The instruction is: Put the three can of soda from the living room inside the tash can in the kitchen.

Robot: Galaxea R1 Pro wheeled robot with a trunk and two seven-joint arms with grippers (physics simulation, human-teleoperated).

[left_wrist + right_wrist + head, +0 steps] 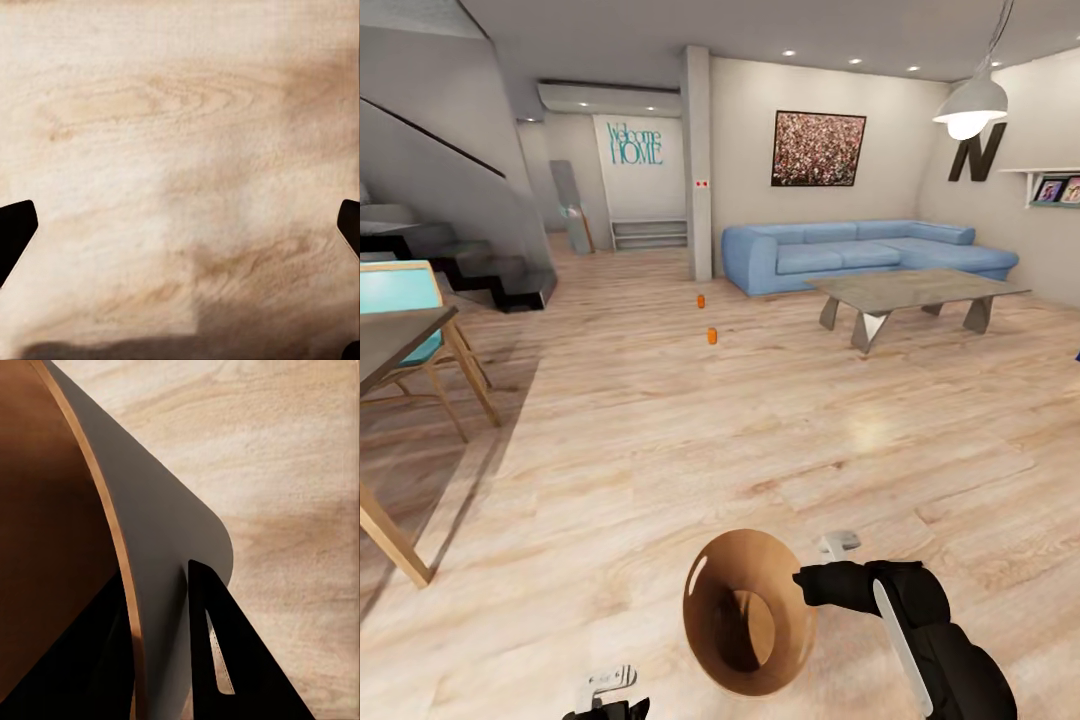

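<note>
Two orange soda cans (711,336) stand upright on the wood floor (660,450), light and slippery: take each mid-body. Your right claw (800,580) pinches the stiff trash can (745,615) by its rim; your left claw (180,225) hangs released.

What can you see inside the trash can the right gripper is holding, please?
Inside the trash can, held by the right gripper, only its glossy brown wall and bottom show; no cans are visible. Its bottom is partly in shadow.

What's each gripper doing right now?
Left gripper: open, empty.
Right gripper: shut on the trash can rim.
</note>
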